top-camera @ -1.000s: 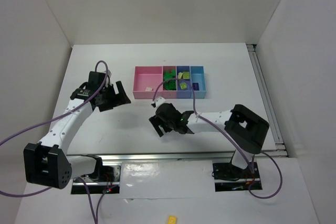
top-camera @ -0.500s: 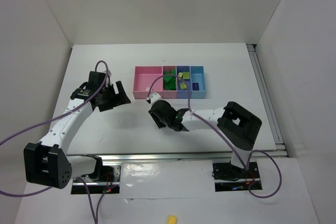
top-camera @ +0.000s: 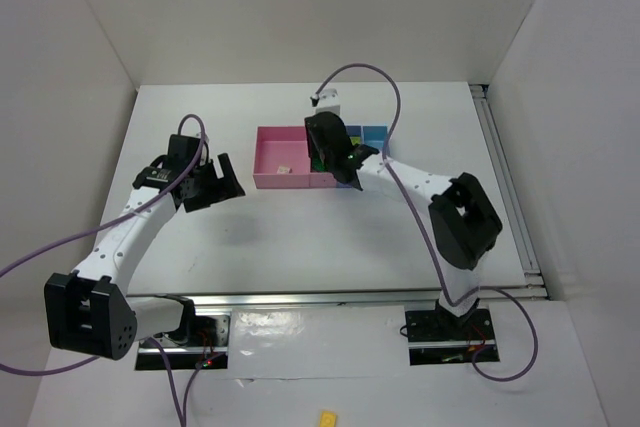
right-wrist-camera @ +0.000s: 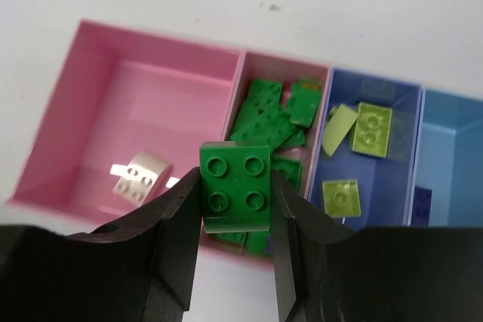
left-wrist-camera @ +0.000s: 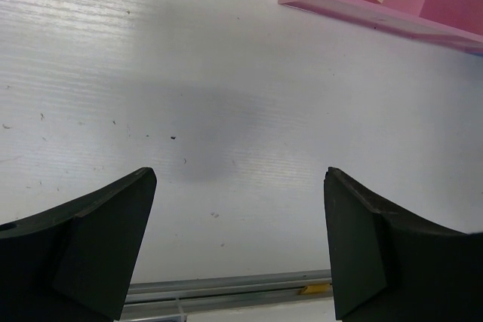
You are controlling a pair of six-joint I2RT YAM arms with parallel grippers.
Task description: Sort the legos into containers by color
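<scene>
Pinching a glossy four-stud green lego [right-wrist-camera: 235,188].

This is a robotics lab test cell, not a home or a shop. A plain white surface [top-camera: 300,247] is boxed in by bare white panels [top-camera: 300,17] at the back and both sides, shutting out any room behind. Two small robot arms, the left arm [top-camera: 130,232] and the right arm [top-camera: 415,179], are bolted at the near edge beside an aluminium rail [top-camera: 330,298], with purple cables [top-camera: 372,72] looping loose from their wrists. The props are toys: joined plastic containers [top-camera: 270,165] of legos [right-wrist-camera: 264,115], and a green lego [right-wrist-camera: 235,186] pinched in the right tool [right-wrist-camera: 235,213]. Each wrist carries its own camera.
</scene>
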